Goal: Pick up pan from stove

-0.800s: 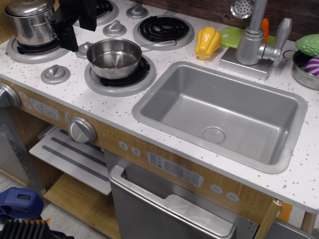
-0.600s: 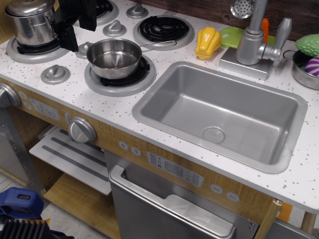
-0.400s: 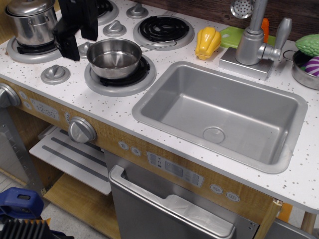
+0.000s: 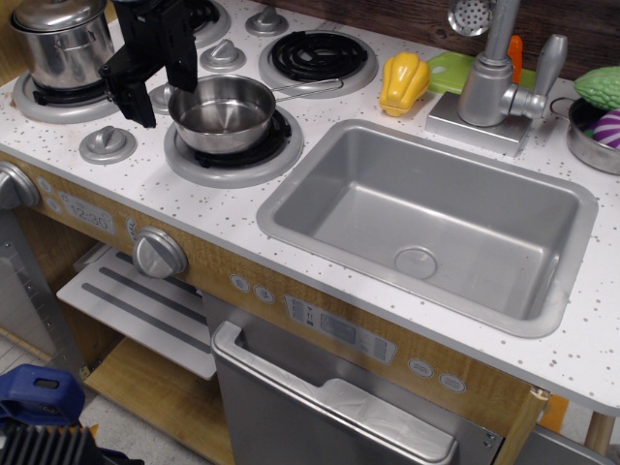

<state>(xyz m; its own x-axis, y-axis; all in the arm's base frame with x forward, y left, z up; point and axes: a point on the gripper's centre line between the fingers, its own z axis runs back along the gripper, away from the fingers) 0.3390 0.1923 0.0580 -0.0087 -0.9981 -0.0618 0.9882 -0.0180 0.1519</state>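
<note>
**Mia:** Where was the pan (image 4: 223, 113)?

**Ben:** It sat on the front burner (image 4: 232, 147) of the stove (image 4: 145, 184). It was small, round and shiny. Nothing was inside it. Its long thin handle (image 4: 308, 89) pointed to the right, toward the back burner (image 4: 318, 56).

**Mia:** And the claw?

**Ben:** The black gripper (image 4: 160, 93) was at the left side of the pan. Its two fingers were spread apart. One finger (image 4: 136, 97) hung over the white top, left of the pan. The other finger (image 4: 181, 64) was at the pan's back-left rim. It was too hard to see if that finger touched the rim or was inside it. The claw held nothing.

**Mia:** What else was on the stove?

**Ben:** A taller steel pot (image 4: 60, 39) with a lid stood on the left burner, close behind the claw. Grey knobs (image 4: 107, 144) sat between the burners.

**Mia:** What was on the right?

**Ben:** A big grey sink (image 4: 426, 218) was next to the pan's burner. A faucet (image 4: 489, 82) stood behind it. A yellow toy pepper (image 4: 403, 81) lay just left of the faucet. A steel bowl (image 4: 586, 136) with toy food in it was at the far right edge.
</note>
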